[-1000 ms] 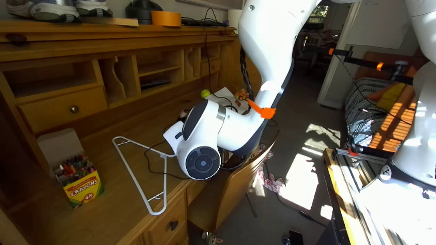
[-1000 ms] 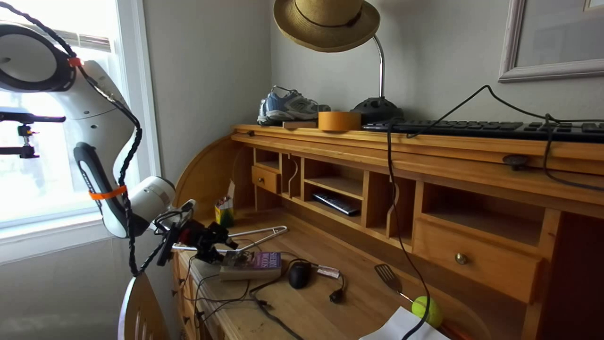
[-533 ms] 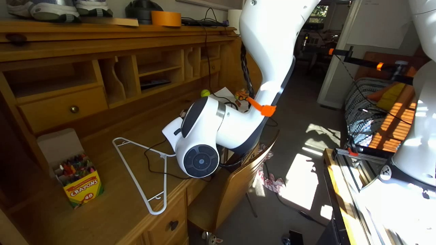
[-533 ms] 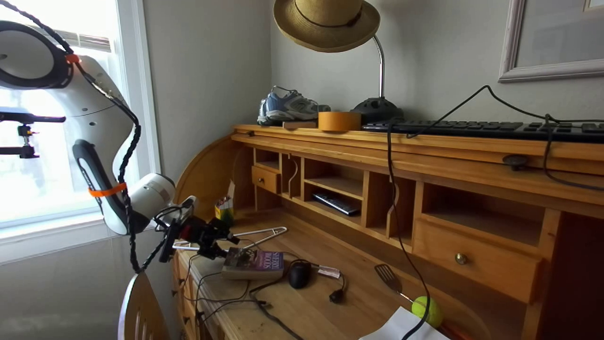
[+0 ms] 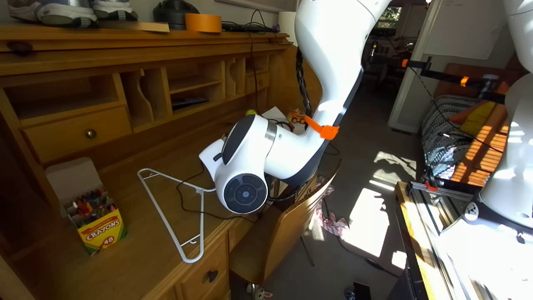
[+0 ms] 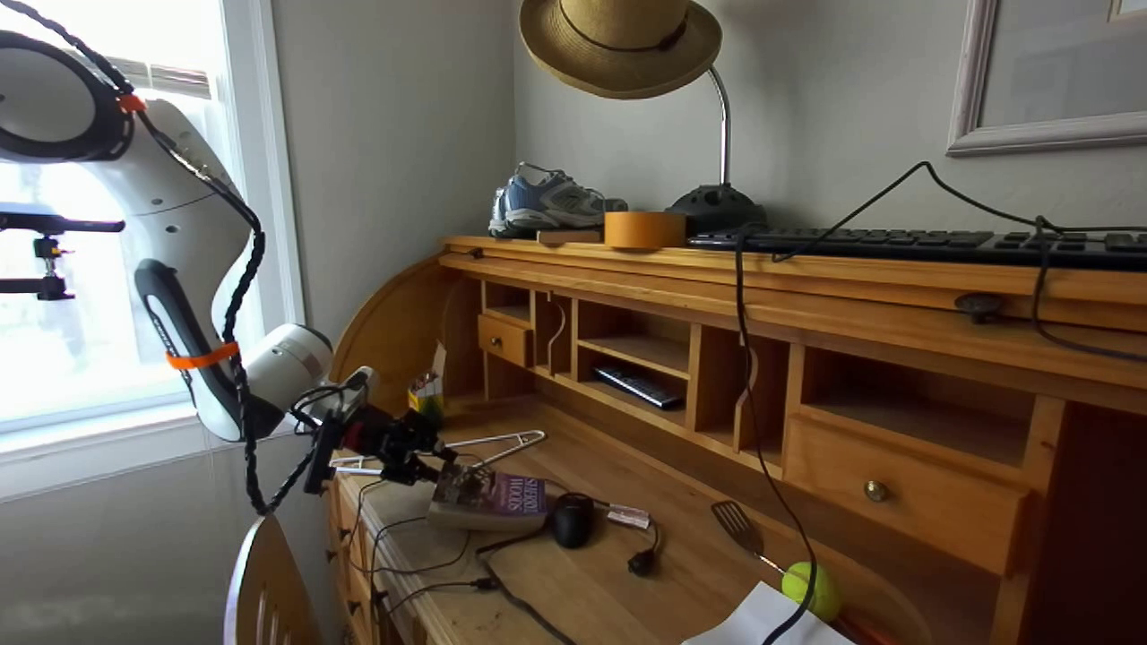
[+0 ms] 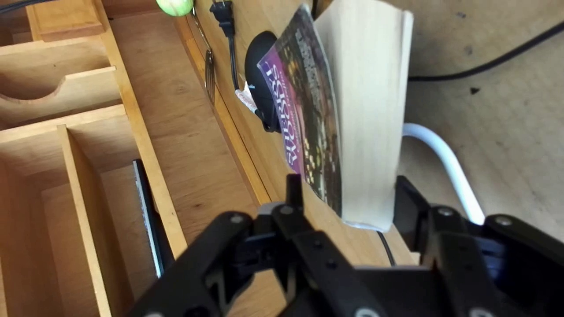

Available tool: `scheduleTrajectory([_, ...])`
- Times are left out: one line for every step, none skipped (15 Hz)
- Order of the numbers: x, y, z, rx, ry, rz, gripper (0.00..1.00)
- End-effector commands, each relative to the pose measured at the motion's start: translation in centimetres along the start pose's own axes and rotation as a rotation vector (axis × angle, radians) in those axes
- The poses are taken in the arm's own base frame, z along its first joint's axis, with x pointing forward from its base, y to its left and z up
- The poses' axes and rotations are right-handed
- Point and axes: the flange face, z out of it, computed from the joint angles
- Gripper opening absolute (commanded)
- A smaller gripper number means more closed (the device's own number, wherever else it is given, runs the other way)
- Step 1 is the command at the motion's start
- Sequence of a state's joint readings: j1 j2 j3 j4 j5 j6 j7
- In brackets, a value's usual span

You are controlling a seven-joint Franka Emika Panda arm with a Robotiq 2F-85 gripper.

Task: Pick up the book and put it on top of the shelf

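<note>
Compared with the earlier frame, your thick dark-and-purple paperback book (image 6: 488, 498) with pale page edges sits a little farther right in the lower middle of an exterior view, and the rounded black computer mouse (image 6: 572, 521) just beside it sits slightly farther right too. Your white robot arm (image 5: 333, 66) is a touch higher in both exterior views.

You have your black fingers (image 7: 294, 193) spread apart at the bottom of the wrist view, with the near end of the book showing between them. Wood shows between the finger at the left of that frame and the front cover; the finger at the right is close by the back cover, and you cannot tell whether it touches. Whether all of the book rests on the light-brown wooden tabletop (image 6: 618, 600) you cannot tell.

Your long light-brown wooden shelf (image 6: 860, 322), with open cubbyholes and small drawers, stretches across the middle and right of an exterior view. Along its top sit blue-and-white sneakers (image 6: 560, 204), a round orange roll (image 6: 643, 231) and a black keyboard (image 6: 932, 244). A white plastic hanger (image 5: 202, 225) lies in the lower left of an exterior view, a yellow-and-green crayon box (image 5: 102, 231) nearer the left edge.
</note>
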State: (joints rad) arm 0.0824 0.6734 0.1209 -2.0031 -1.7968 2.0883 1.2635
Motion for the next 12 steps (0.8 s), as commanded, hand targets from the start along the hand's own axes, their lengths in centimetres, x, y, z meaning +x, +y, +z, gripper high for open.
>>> scheduleTrajectory([-0.6, 0.5, -0.3, -0.012, -0.026, 0.031, 0.22])
scheduleTrajectory([-0.6, 0.5, -0.3, -0.011, -0.033, 0.040, 0.14])
scheduleTrajectory([-0.5, 0.5, -0.3, -0.013, -0.035, 0.056, 0.05])
scheduleTrajectory([-0.5, 0.5, -0.3, -0.012, -0.043, 0.073, 0.07])
scheduleTrajectory([-0.4, 0.6, -0.4, -0.013, -0.059, 0.109, 0.07])
scheduleTrajectory([-0.2, 0.7, -0.5, -0.022, -0.066, 0.148, 0.07])
scheduleTrajectory([0.0, 0.9, -0.7, -0.041, -0.067, 0.199, 0.07])
scheduleTrajectory([0.3, 1.2, -1.2, -0.055, -0.056, 0.254, 0.07])
scheduleTrajectory([0.5, 1.5, -1.7, -0.064, -0.049, 0.297, 0.07])
scheduleTrajectory([0.9, 1.9, -2.5, -0.082, -0.024, 0.353, 0.07])
scheduleTrajectory([1.3, 2.4, -3.2, -0.101, 0.002, 0.398, 0.07])
scheduleTrajectory([1.7, 3.0, -4.1, -0.126, 0.022, 0.442, 0.07])
